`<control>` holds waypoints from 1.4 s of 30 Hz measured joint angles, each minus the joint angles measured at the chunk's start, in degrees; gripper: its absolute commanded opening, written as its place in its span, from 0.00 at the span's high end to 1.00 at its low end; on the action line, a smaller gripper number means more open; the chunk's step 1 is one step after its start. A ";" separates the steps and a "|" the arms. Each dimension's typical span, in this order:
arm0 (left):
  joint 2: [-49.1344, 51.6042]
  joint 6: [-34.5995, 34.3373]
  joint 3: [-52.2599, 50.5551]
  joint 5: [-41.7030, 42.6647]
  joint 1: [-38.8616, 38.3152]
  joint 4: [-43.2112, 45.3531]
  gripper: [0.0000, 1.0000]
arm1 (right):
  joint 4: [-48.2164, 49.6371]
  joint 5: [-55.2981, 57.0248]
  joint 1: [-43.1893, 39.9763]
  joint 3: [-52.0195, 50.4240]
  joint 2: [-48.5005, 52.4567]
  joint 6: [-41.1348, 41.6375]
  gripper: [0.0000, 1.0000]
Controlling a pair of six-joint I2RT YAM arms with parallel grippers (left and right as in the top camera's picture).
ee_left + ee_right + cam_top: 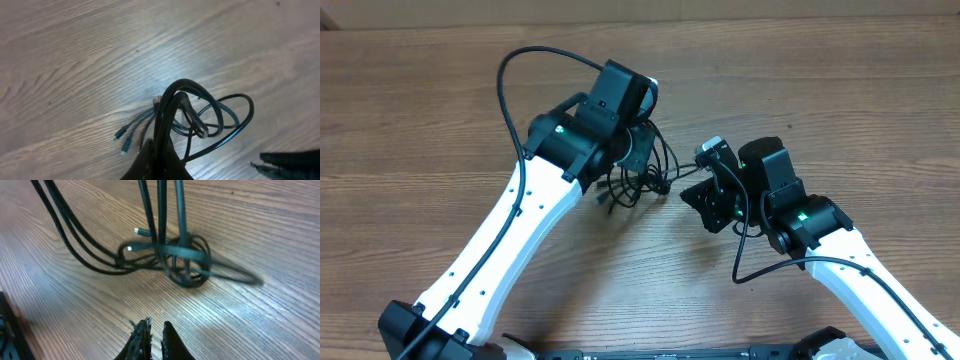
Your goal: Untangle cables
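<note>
Well, the left gripper [640,150] clamped the cables [161,125], strands rising upright, their tangle [187,265] just ahead of the right gripper [155,332], whose jaws were closed on nothing.

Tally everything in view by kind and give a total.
Robot arms: 2, left arm and right arm
Black cable tangle: 1, strand count unclear
Wooden table: 1
Total: 4
</note>
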 measured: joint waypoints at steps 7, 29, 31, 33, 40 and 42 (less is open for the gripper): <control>0.00 -2.16 0.00 -0.57 0.74 -0.33 0.96 | 2.47 -0.59 0.00 0.00 0.00 -3.17 0.55; 0.00 -15.21 0.00 6.97 0.74 2.47 0.96 | 16.04 -4.76 0.02 0.00 5.95 49.99 0.50; 0.00 -15.23 0.00 8.22 0.74 2.47 0.96 | 16.68 -4.74 0.04 0.00 7.50 50.86 0.53; 0.00 -15.23 0.00 8.96 0.74 2.49 0.96 | 16.74 -4.79 0.02 0.00 9.27 51.56 0.64; 0.00 -15.23 0.00 9.81 0.72 2.62 0.96 | 20.92 -4.74 0.02 0.00 13.40 53.05 0.96; 0.00 -15.21 0.00 9.73 0.72 2.64 0.96 | 21.55 -4.98 0.04 0.00 13.40 52.85 0.96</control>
